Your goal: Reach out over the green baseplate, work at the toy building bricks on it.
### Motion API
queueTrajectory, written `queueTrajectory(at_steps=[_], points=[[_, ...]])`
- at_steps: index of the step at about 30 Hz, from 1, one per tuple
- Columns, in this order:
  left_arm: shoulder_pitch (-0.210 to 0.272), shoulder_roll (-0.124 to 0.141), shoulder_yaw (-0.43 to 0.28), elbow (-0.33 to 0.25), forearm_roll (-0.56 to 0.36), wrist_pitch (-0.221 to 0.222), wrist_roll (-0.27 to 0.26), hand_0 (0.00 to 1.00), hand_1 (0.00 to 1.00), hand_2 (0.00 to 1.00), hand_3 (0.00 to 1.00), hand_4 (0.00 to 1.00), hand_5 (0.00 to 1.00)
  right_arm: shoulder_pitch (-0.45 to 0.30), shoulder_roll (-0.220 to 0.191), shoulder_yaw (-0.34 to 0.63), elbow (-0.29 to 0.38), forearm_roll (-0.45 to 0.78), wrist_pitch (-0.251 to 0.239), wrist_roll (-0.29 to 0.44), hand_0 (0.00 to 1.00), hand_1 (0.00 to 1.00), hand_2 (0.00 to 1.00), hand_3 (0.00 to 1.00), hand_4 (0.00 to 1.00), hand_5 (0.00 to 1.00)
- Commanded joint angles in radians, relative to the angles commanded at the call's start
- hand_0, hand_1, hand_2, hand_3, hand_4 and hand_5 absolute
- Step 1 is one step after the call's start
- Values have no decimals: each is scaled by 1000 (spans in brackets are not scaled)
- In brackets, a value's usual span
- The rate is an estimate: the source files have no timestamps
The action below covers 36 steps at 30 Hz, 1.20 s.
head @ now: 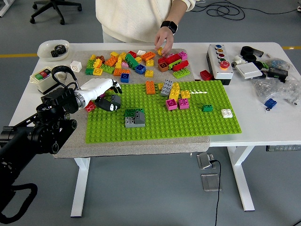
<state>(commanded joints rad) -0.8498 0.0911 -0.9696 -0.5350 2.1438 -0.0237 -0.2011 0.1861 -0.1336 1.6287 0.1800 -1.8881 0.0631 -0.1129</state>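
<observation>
head view, item by item. green baseplate (188, 123): flat studded sheet, bright lime, lying on a grey felt-like mat (141, 141) that covers the left and middle of the white table (263, 127). on the baseplate: a grey and dark green block stack (134, 117) left of centre; a cluster of yellow, grey and pink bricks (175, 96) near the far edge; an orange brick (150, 87) beside it; one small green brick (207, 108) and one white brick (227, 113) toward the right side.

left hand (104, 93): white glossy shell with black fingertips, reaching in over the baseplate's left edge. its fingers are loosely curled, slightly apart, hanging above a dark piece (109, 104) at that edge; whether they touch or grip it is hard to make out from this angle. a small red brick (90, 106) lies just beside the hand on the mat. black jointed arm behind it, with cabling.

loose brick pile (127, 63): mixed orange, yellow, green, red and blue plastic, on the mat beyond the baseplate.

person's hand (163, 40): at the table's far side, wrist with a dark watch, pinching a small yellow brick (160, 50) above the pile.

periphery: push-button box (219, 61) at right, smaller button box (41, 77) at left, white dish (52, 48) with dark parts far left.
</observation>
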Motion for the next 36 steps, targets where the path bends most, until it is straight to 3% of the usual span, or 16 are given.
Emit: queueTrajectory(at_steps=[2, 3, 8, 9, 14, 15, 36], points=[[0, 0, 0, 1, 0, 0, -1, 802, 786, 714, 675, 840, 240, 0, 0, 0, 0, 0, 0, 0, 740, 644, 679, 604, 818, 530], [1, 0, 1, 1, -2, 3, -5, 801, 785, 699, 675, 786, 200, -1, 0, 0, 0, -1, 0, 0, 740, 644, 679, 604, 819, 531], [3, 0, 3, 2, -10, 12, -13, 801, 785, 699, 675, 786, 200, -2, 0, -1, 0, -3, 1, 0, 740, 644, 679, 604, 819, 531], [3, 0, 3, 2, -13, 13, -14, 796, 779, 679, 661, 724, 169, -2, 0, -1, 0, -3, 1, 0, 740, 644, 679, 604, 819, 530], [4, 0, 6, 4, -19, 20, -20, 796, 779, 679, 661, 724, 169, -2, 0, -2, 0, -3, 1, 0, 740, 644, 679, 604, 819, 530], [5, 0, 8, 4, -20, 21, -23, 794, 777, 664, 644, 673, 136, -2, 1, -2, 0, -3, 1, 0, 740, 643, 678, 604, 819, 530], [8, 5, 41, 18, -29, 28, -56, 814, 791, 710, 676, 748, 155, -1, 1, -1, 0, -5, 1, 1, 739, 643, 679, 603, 819, 531]])
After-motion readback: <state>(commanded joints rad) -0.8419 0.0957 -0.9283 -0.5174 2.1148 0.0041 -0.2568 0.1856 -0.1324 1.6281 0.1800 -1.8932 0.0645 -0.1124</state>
